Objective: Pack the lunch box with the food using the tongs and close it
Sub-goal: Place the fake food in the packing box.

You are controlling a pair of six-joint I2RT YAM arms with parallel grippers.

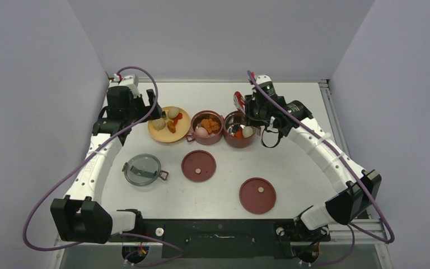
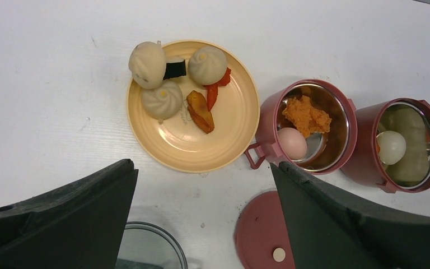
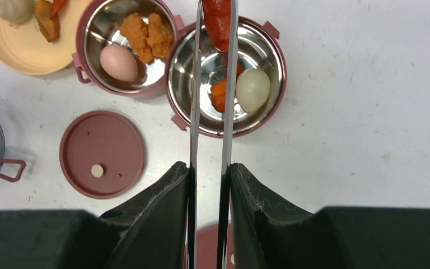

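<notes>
Two open maroon tiers of the lunch box stand side by side. The left tier (image 3: 84, 33) holds a pinkish egg (image 3: 118, 61) and orange-brown pieces (image 3: 145, 33). The right tier (image 3: 274, 84) holds a whitish egg (image 3: 252, 89) and an orange piece (image 3: 219, 94). My right gripper (image 3: 209, 168) is shut on the silver tongs (image 3: 228, 84), which pinch a red piece of food (image 3: 217, 22) over the right tier's far rim. My left gripper (image 2: 201, 164) hangs open and holds nothing, high above the plate's back-left edge.
A yellow-orange plate (image 2: 229, 140) left of the tiers carries three dumplings (image 2: 161, 100), a brown piece and red strips. Two maroon disc lids (image 1: 198, 166) (image 1: 257, 195) lie flat nearer the bases. The grey translucent lid (image 1: 142, 169) lies front left.
</notes>
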